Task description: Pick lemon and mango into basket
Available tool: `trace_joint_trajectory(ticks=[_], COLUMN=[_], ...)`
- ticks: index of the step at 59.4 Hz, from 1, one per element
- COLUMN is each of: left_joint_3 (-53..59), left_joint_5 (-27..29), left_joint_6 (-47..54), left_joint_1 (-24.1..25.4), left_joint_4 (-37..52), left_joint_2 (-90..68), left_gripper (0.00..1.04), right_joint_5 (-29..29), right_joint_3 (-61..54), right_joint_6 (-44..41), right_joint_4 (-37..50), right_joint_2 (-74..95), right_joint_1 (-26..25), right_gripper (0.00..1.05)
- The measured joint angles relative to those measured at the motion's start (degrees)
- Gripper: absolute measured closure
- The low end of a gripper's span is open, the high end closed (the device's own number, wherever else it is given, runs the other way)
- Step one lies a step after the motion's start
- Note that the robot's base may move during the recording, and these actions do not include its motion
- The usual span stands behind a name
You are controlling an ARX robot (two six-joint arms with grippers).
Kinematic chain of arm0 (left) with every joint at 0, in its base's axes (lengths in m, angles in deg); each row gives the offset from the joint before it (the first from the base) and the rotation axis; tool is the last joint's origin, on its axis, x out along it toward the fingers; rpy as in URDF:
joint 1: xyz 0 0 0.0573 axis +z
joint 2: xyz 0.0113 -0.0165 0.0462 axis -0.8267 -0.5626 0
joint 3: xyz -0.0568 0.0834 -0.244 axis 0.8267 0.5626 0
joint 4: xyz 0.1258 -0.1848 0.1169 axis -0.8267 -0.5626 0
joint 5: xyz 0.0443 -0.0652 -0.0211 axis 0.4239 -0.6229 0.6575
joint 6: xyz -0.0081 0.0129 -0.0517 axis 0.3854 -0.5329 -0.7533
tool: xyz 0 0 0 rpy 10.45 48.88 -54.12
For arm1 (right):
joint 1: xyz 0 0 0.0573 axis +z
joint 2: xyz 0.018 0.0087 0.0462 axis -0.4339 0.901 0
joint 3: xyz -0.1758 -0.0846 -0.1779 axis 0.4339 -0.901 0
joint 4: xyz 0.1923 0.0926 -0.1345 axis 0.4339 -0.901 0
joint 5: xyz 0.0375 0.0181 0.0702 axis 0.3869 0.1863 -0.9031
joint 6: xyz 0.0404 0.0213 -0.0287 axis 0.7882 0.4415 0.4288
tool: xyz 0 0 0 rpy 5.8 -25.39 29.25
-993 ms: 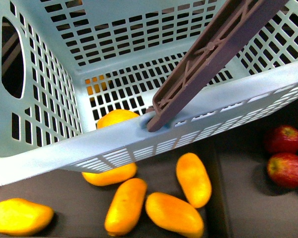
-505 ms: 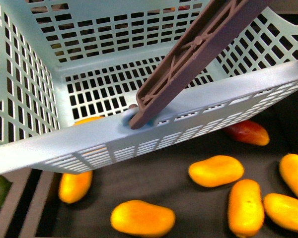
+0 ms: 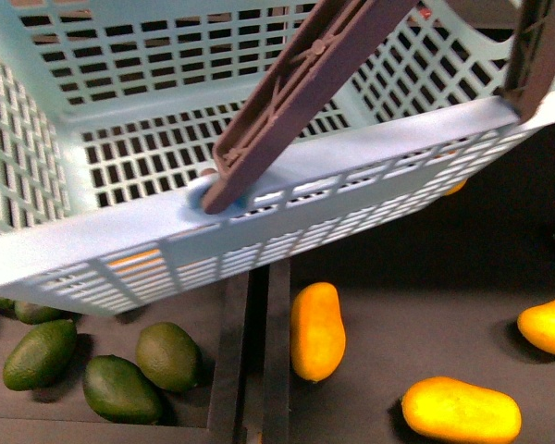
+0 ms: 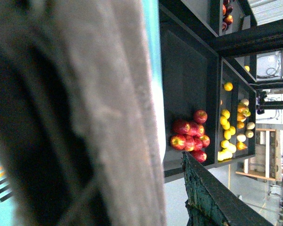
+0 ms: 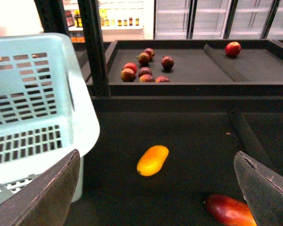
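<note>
Filling the front view from 9 to 3 o'clock, the tilted basket [image 3: 92, 250] shows its brown handle [image 3: 296, 92] across it, with a mango [image 3: 316, 330] on the dark shelf [image 3: 398, 277] at 6 o'clock and green fruits [image 3: 120, 388] at 7. The left wrist view is mostly brown blur, so the left pincer's state cannot be told; red apples [image 4: 191, 136] and small yellow fruits [image 4: 230, 136] lie far off. In the right wrist view the right pincer [image 5: 156, 155] gapes empty, a mango lying beyond its fingers [image 5: 42, 197], the basket beside one.

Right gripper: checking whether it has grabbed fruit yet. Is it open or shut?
Open. In the right wrist view the right gripper shows its fingers wide apart, gripping nothing.
</note>
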State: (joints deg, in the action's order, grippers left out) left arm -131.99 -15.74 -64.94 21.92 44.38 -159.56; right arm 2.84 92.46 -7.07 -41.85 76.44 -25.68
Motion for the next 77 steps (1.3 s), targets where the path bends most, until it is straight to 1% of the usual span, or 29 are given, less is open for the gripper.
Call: trace_joint_trajectory(ticks=[7, 8, 9, 11, 12, 13, 14, 15, 17, 20, 24, 29, 37, 46, 53, 63, 77], left_joint_3=[0.00, 0.00, 0.02, 0.02, 0.02, 0.02, 0.02, 0.02, 0.02, 0.02, 0.02, 0.02, 0.02, 0.02, 0.02, 0.02, 0.02], left_joint_5=[-0.46, -0.66, -0.76, -1.07, -1.09, -1.09, -1.11, -1.22, -1.33, -1.51, -1.88, -2.16, -2.10, -1.18, -1.01, -1.66, -1.86], left_joint_6=[0.33, 0.17, 0.11, -0.11, -0.11, -0.11, -0.13, -0.26, -0.31, -0.02, -0.13, -0.35, -0.39, -0.33, -0.22, -0.28, -0.26], left_joint_1=[-0.13, -0.20, -0.24, -0.31, -0.31, -0.33, -0.35, -0.44, -0.61, -0.70, -0.74, -0.92, -1.05, -0.87, -0.81, -0.81, -0.83], left_joint_4=[0.00, 0.00, 0.00, 0.00, 0.00, 0.00, 0.00, 0.00, 0.00, 0.00, 0.00, 0.00, 0.00, 0.00, 0.00, 0.00, 0.00], left_joint_2=[-0.02, -0.02, 0.00, -0.02, -0.02, -0.02, -0.02, 0.00, 0.02, 0.02, -0.02, -0.02, -0.02, 0.00, -0.02, 0.00, -0.02], left_gripper=[0.77, 0.77, 0.77, 0.77, 0.77, 0.77, 0.77, 0.77, 0.77, 0.77, 0.77, 0.78, 0.78, 0.78, 0.78, 0.78, 0.78], right_joint_5=[0.11, 1.64, 3.26, 11.08, 12.92, 16.17, 17.68, 19.56, 22.08, 22.14, 20.22, 18.18, 17.94, 17.66, 16.96, 14.32, 13.62], right_joint_3=[0.00, 0.35, 0.94, 5.16, 6.38, 8.55, 9.60, 11.45, 13.27, 14.34, 15.41, 18.34, 23.98, 30.03, 32.57, 35.04, 37.09], right_joint_6=[0.00, 1.01, 1.99, 6.95, 7.74, 11.13, 12.46, 14.43, 18.32, 21.62, 25.44, 29.07, 31.67, 36.57, 40.17, 45.59, 50.16], right_joint_4=[0.00, -1.25, -3.15, -14.29, -17.07, -22.16, -24.57, -28.89, -33.59, -36.68, -36.15, -32.87, -27.34, -25.66, -24.74, -22.12, -18.84], right_joint_2=[-0.02, 0.33, 0.74, 2.71, 3.43, 4.98, 5.81, 7.54, 9.94, 13.03, 18.38, 26.49, 40.19, 55.19, 62.62, 71.10, 81.61], right_joint_1=[0.00, 0.31, 0.70, 2.40, 2.67, 2.80, 2.80, 2.71, 2.32, 1.07, -1.42, -4.87, -8.81, -12.44, -13.44, -13.44, -12.70], right_gripper=[0.09, 0.09, 0.09, 0.09, 0.09, 0.09, 0.09, 0.09, 0.09, 0.09, 0.09, 0.09, 0.09, 0.09, 0.09, 0.09, 0.09])
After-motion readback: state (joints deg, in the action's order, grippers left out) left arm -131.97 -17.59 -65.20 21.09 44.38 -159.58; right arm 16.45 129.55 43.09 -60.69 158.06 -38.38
